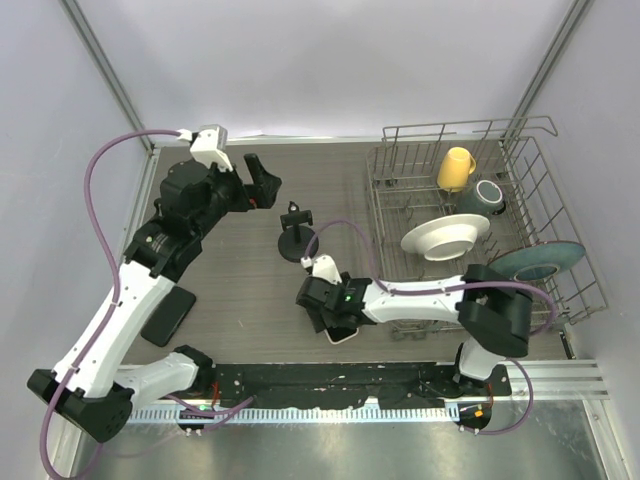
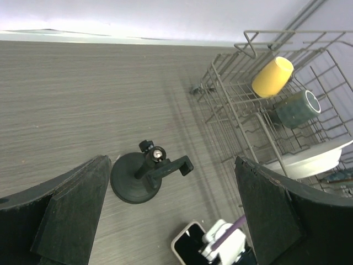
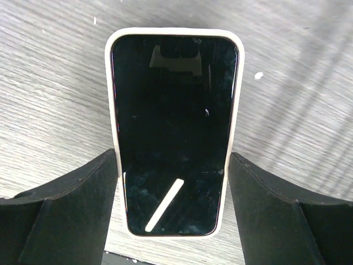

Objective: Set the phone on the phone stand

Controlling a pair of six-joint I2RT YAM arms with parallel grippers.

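Observation:
The phone [image 3: 174, 110], black-screened in a white case, lies flat on the table near the front middle [image 1: 345, 335]. My right gripper [image 3: 172, 160] straddles its lower end, and its two black fingers [image 3: 83, 210] press against both long edges. The phone stand [image 1: 294, 240], black with a round base and a small clamp on top, stands upright behind the phone. In the left wrist view the stand [image 2: 144, 176] sits below and between the fingers, apart from them, and the phone's corner [image 2: 190, 243] shows at the bottom. My left gripper [image 1: 262, 185] hovers open above and left of the stand, holding nothing.
A wire dish rack [image 1: 560, 200] fills the right side, holding a yellow cup [image 1: 456, 168], a dark green mug [image 1: 488, 197], a white plate [image 1: 445, 238] and a grey-blue plate [image 1: 540, 262]. A flat black object [image 1: 168, 313] lies by the left arm.

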